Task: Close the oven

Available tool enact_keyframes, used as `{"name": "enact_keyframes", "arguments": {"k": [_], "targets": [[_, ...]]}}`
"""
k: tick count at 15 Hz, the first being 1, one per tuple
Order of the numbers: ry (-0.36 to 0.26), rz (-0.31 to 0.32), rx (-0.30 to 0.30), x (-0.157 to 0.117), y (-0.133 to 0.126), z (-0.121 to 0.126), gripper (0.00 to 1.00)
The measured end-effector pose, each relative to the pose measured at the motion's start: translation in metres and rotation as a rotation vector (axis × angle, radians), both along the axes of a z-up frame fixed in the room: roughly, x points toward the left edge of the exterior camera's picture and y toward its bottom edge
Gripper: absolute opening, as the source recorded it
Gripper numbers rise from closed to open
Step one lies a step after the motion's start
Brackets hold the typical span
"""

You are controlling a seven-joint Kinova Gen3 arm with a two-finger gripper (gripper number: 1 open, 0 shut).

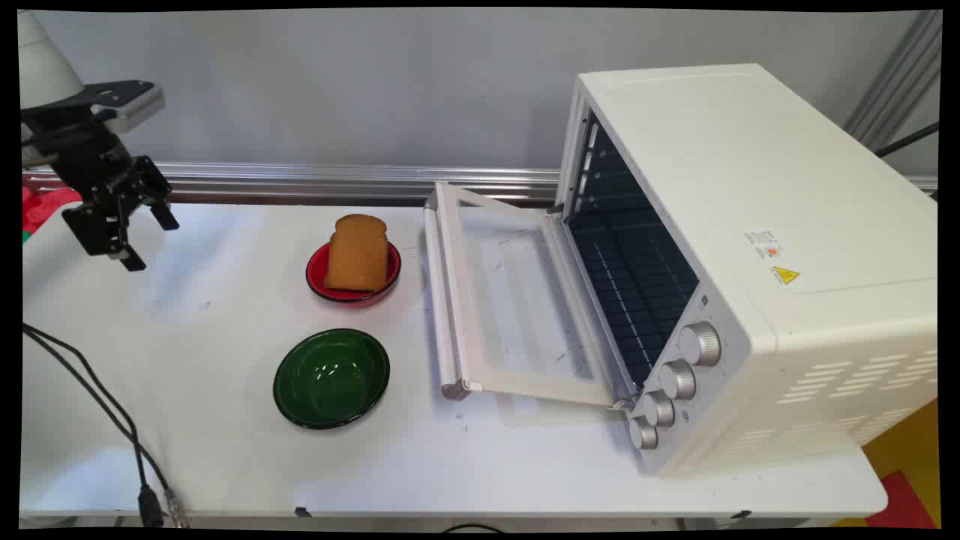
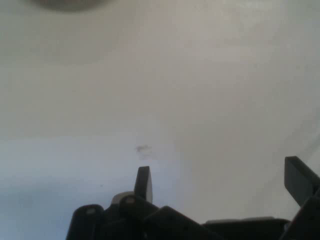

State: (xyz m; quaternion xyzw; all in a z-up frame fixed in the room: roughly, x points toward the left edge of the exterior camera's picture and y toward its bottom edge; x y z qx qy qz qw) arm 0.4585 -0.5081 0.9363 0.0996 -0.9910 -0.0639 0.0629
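At the far left the gripper point(image 1: 139, 240) hangs above the table point(image 1: 225, 450) with its fingers spread wide and nothing between them; the hand view shows only bare tabletop beyond the two fingertips point(image 2: 143, 181), so it touches nothing and stands well apart from the dishes. Two black cables point(image 1: 112, 412) trail across the near left corner of the table.

Towards the middle, a red bowl point(image 1: 321, 279) holds a slice of brown bread point(image 1: 358, 253), which leans against the bowl's rim so that it lies slanted rather than flat. Just in front of it, nearer the camera, a green bowl point(image 1: 331, 377) sits with nothing in it.

To the right stands a white toaster oven point(image 1: 750, 247). Its door point(image 1: 510, 300) is folded down flat towards the bowls, leaving the dark inside open. Four knobs point(image 1: 677, 379) run down its front edge.
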Motion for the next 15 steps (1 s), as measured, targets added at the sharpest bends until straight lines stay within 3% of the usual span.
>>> {"name": "enact_keyframes", "arguments": {"k": [9,12,15], "targets": [[0.077,-0.031,0.046,-0.018,0.002,-0.006,1.00],[0.140,-0.010,0.036,-0.041,0.007,0.002,1.00],[0.226,0.060,-0.007,-0.077,0.021,0.012,1.00]]}}
